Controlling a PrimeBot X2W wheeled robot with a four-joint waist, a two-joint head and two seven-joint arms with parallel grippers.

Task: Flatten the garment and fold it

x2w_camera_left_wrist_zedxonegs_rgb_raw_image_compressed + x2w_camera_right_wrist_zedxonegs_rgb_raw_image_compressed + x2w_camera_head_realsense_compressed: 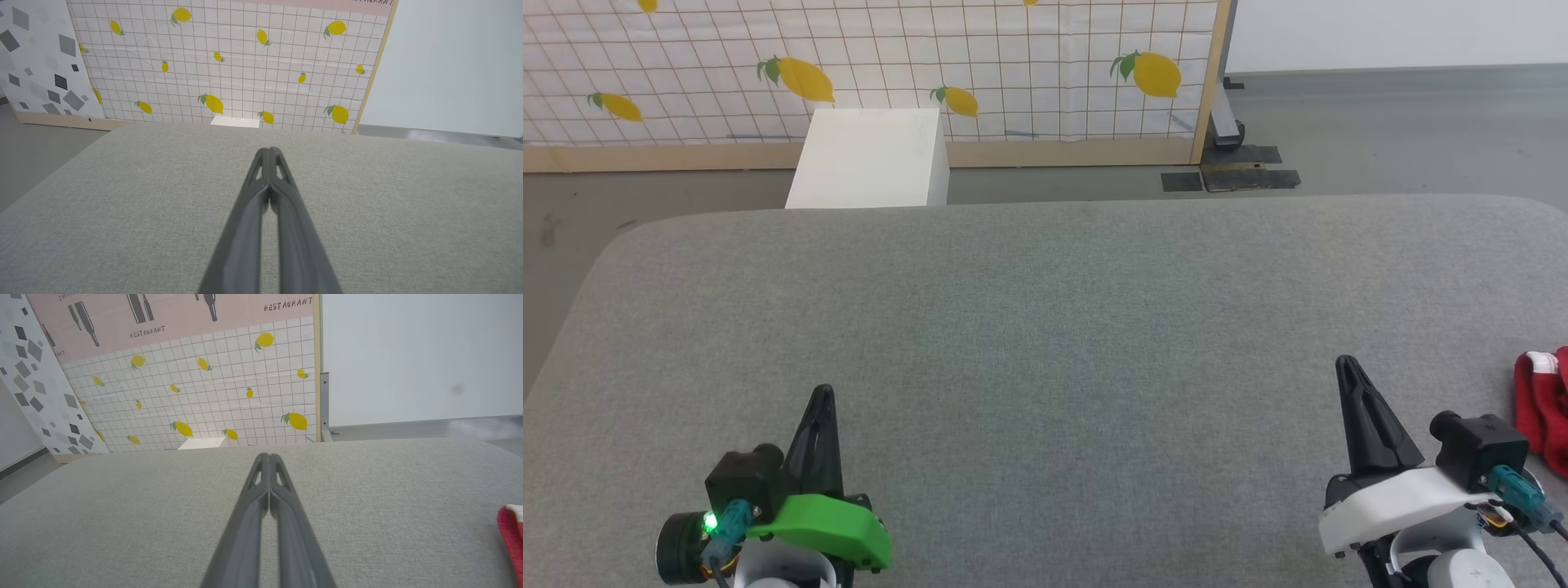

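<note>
I see my left gripper (823, 392) pinched closed and empty over the grey cushion (1045, 327), right gripper (1343, 363) likewise closed, holding nothing, red garment (1543, 420) bunched at the cushion's right edge

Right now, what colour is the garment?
The garment is red with white trim, clearest in head view.

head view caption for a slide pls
Left gripper and right gripper shut over grey surface; red garment at right edge

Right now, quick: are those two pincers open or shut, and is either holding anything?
Left pincer: shut, holding nothing.
Right pincer: shut, holding nothing; the red garment lies apart from it, off to its right.
</note>
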